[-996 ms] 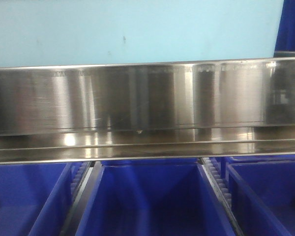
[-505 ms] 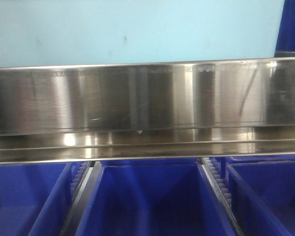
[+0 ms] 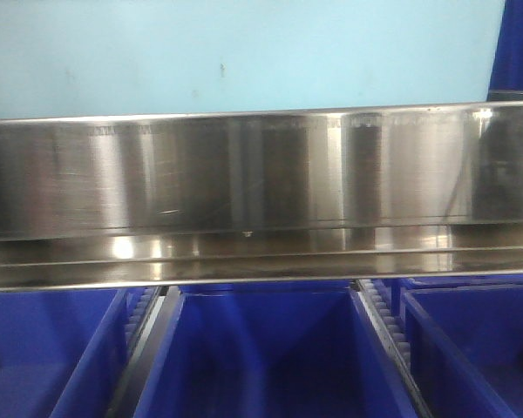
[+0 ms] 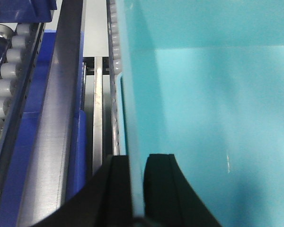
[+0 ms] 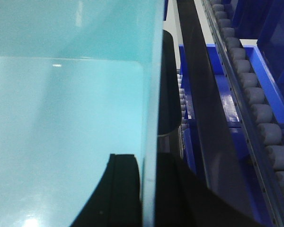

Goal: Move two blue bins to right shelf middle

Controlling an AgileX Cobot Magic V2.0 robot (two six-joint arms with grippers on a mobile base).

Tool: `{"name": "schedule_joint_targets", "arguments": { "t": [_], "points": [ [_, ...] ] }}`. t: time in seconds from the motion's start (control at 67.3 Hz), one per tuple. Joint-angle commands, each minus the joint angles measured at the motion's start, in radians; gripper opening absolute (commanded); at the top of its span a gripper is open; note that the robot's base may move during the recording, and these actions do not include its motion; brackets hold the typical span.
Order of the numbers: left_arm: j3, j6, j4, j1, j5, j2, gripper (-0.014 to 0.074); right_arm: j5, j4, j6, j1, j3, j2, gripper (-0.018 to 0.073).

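Cyan bin (image 4: 203, 118) clamped at opposite walls by left gripper (image 4: 136, 163) and right gripper (image 5: 146, 163).
Each gripper is closed on a bin wall, with one black finger inside and one outside. Past the left wall run a steel rail (image 4: 52, 132) and rollers (image 4: 2, 94); more rollers (image 5: 255, 104) run past the right wall. In the front view, the bin's pale side fills the top, just above the steel beam (image 3: 244, 192). Dark blue crates (image 3: 261, 357) sit below the beam. Can't tell if the bin rests on anything.

Your left gripper (image 4: 136, 189) and right gripper (image 5: 149, 189): each pinching a wall of the blue bin (image 4: 203, 118), 1 finger inside, 1 outside.
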Motion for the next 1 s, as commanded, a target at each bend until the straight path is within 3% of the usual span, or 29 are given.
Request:
{"name": "schedule_joint_targets", "arguments": {
  "t": [0.0,0.134,0.268,0.357,0.446,0.55,0.624,0.817,0.981],
  "points": [
    [-0.002,0.007,-0.036,-0.014,-0.082,-0.011,-0.0069,-0.087,-0.013,-0.008,0.008,-0.003,-0.011,-0.0141],
    [-0.008,0.007,-0.036,-0.014,-0.08,-0.011,0.0109,-0.087,-0.013,-0.008,0.008,-0.003,-0.011,-0.0096],
    [-0.013,0.007,-0.036,-0.014,-0.078,-0.017,0.0246,-0.054,-0.013,-0.008,0.008,-0.005,-0.011,0.0168],
    [-0.013,0.007,-0.036,-0.014,-0.075,-0.031,0.0275,-0.005,-0.013,-0.008,0.008,-0.017,-0.018,0.0298],
    [-0.013,0.007,-0.036,-0.014,-0.071,-0.055,0.0279,0.049,-0.013,-0.008,0.008,-0.044,-0.029,0.037],
    [-0.014,0.007,-0.036,-0.014,-0.061,-0.087,0.0279,0.099,0.0,-0.012,0.008,-0.083,-0.048,0.0385],
    [-0.036,0.007,-0.059,-0.014,0.002,-0.095,0.0279,0.166,0.078,-0.071,0.008,-0.123,-0.054,0.038],
    [-0.168,0.007,-0.083,-0.014,0.289,-0.061,0.0279,0.387,0.266,-0.182,-0.014,-0.197,-0.052,0.038],
    [-0.285,0.015,-0.103,-0.014,0.504,0.016,0.0279,0.444,0.343,-0.224,-0.077,-0.197,-0.05,0.038]
  ]
}}
